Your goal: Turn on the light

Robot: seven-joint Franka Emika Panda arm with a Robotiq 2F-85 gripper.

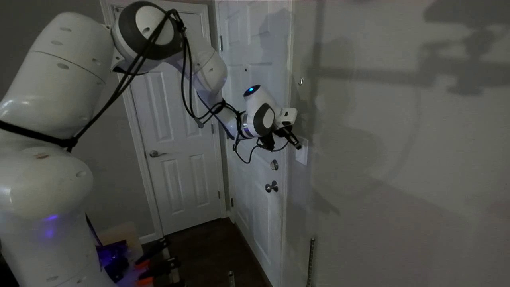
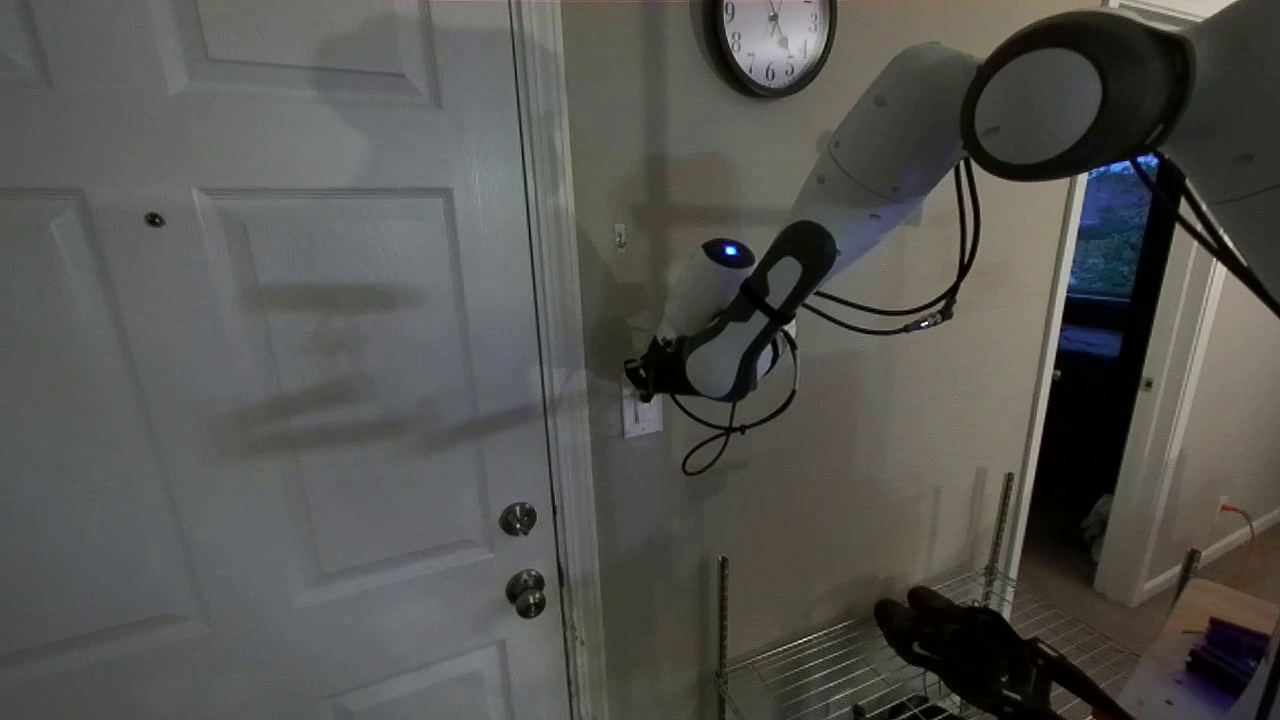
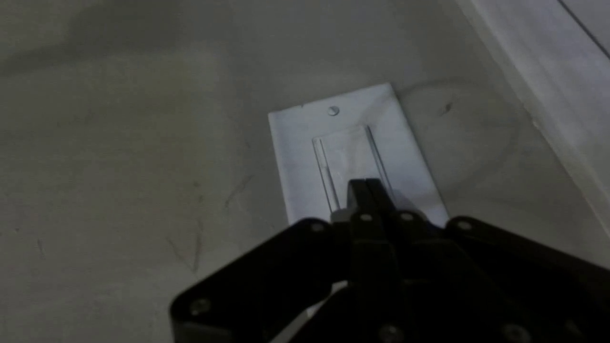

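The light switch is a white upright rectangular wall plate with a flat rocker; it shows in the wrist view and in both exterior views. No lamp is in view. My gripper is shut with its fingertips together and nothing between them. In the wrist view the tips lie over the rocker's middle and hide the plate's lower part. In both exterior views the gripper is at the plate, covering part of it. I cannot tell whether the tips touch the rocker.
A white door with a deadbolt and a round knob stands beside the switch. A small hook is on the wall above the plate. A wire rack with a black object is below the arm. A clock hangs above.
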